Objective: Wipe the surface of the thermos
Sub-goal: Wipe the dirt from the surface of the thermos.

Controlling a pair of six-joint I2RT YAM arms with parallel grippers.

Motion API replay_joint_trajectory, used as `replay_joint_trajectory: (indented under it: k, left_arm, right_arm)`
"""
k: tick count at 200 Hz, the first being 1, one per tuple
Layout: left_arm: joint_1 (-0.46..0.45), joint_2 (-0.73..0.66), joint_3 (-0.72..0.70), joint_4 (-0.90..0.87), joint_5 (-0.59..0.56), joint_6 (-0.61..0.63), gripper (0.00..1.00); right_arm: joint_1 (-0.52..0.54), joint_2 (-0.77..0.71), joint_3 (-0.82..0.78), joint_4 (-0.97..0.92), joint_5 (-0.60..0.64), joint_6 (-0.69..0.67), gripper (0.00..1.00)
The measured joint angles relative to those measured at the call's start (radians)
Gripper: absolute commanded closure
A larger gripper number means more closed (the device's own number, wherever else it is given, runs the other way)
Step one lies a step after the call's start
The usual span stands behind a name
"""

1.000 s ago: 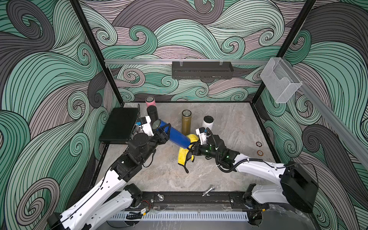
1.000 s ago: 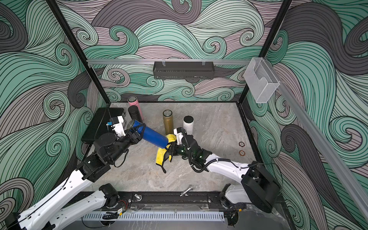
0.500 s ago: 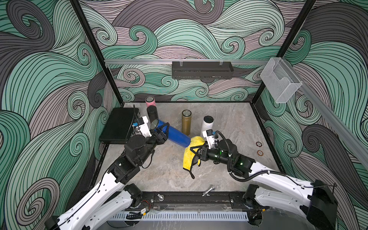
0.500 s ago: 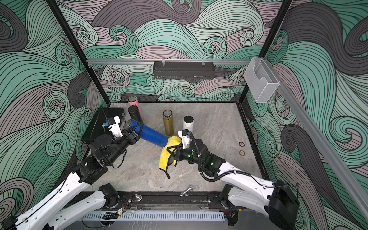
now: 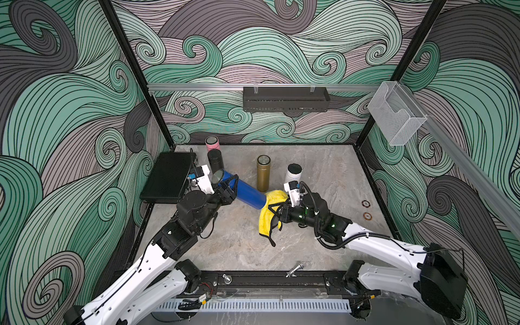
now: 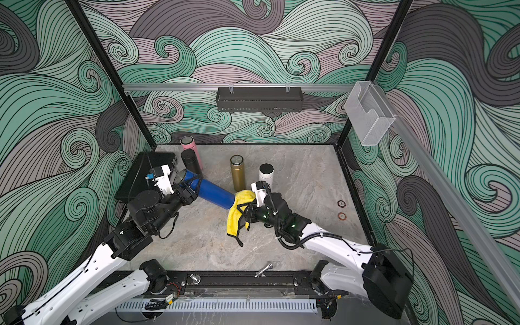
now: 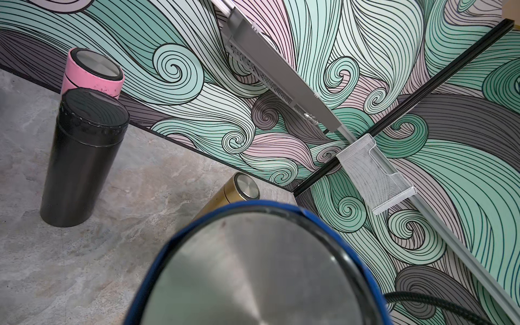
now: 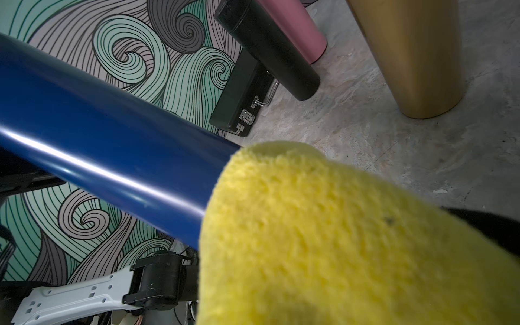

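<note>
The blue thermos (image 5: pixel 247 192) (image 6: pixel 214 193) is held off the table, lying tilted, with my left gripper (image 5: pixel 228 188) (image 6: pixel 192 188) shut on it near its lid end. In the left wrist view its steel lid (image 7: pixel 253 270) fills the lower frame and hides the jaws. A yellow cloth (image 5: pixel 268 218) (image 6: pixel 234 221) drapes over the thermos's other end, with my right gripper (image 5: pixel 277 211) (image 6: pixel 245 212) shut on it. The right wrist view shows the cloth (image 8: pixel 337 239) pressed on the blue thermos (image 8: pixel 98 140).
Upright on the table behind stand a gold thermos (image 5: pixel 263 173), a white one (image 5: pixel 293 174), a black one (image 5: pixel 215 160) and a pink one (image 5: pixel 211 143). A black case (image 5: pixel 168 177) lies at the left. Two small rings (image 5: pixel 365 209) lie at the right, a screw (image 5: pixel 294 270) at the front.
My right gripper has carried the cloth a little to the right along the thermos, toward its far end. The left gripper and the thermos have hardly moved.
</note>
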Motion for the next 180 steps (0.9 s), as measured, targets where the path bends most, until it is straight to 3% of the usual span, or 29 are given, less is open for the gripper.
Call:
replay_joint_trajectory:
  k: [93,158,180]
  left_arm:
    - [0.000,0.028,0.000,0.016,-0.008,-0.001,1.00]
    - [0.000,0.040,0.000,0.049,-0.014,0.001,1.00]
    - [0.000,0.070,0.000,0.051,-0.009,0.005,1.00]
  right_arm:
    - [0.000,0.153,-0.017,0.268,-0.067,0.002,1.00]
    - [0.016,-0.113,-0.083,0.146,-0.043,-0.033,1.00]
    - [0.022,-0.125,-0.076,0.144,-0.034,-0.051,1.00]
